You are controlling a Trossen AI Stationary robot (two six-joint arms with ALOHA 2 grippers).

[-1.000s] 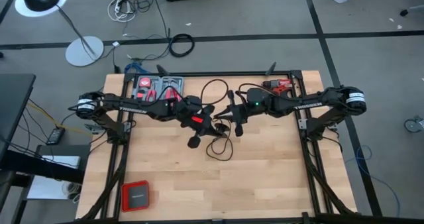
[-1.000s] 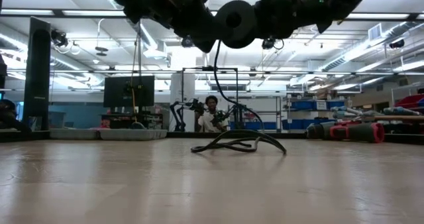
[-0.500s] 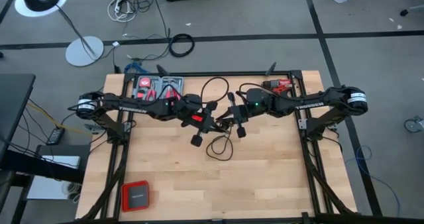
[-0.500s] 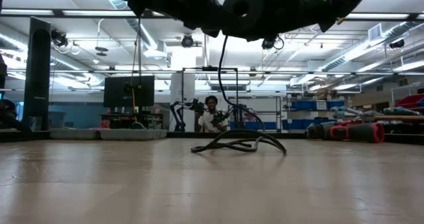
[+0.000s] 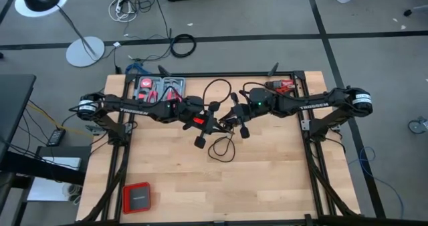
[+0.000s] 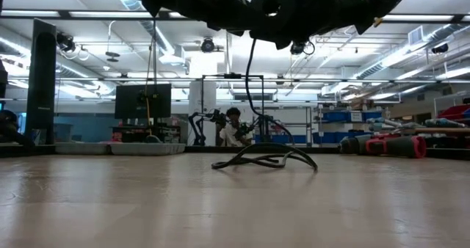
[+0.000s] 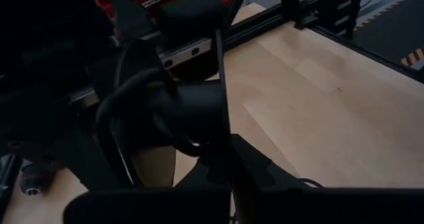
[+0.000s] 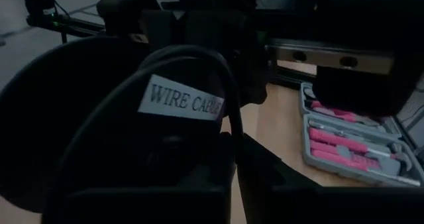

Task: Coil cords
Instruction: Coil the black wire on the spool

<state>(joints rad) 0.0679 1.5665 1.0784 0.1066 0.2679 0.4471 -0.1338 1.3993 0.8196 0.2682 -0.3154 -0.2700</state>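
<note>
1. You have bare bench (image 5: 267, 179) along the near edge; a red case (image 5: 137, 197) sits at its near left corner.
2. The cord (image 5: 224, 146) loops mid-bench, rising to both end effectors.
3. The left end effector (image 5: 207, 122) is clamped on the cord; the right end effector (image 5: 237, 119) meets it, grip unclear.
4. A tool kit (image 5: 159, 89) lines the far edge.

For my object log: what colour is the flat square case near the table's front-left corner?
Red with a dark centre panel; the case shows best in the high view.
</note>
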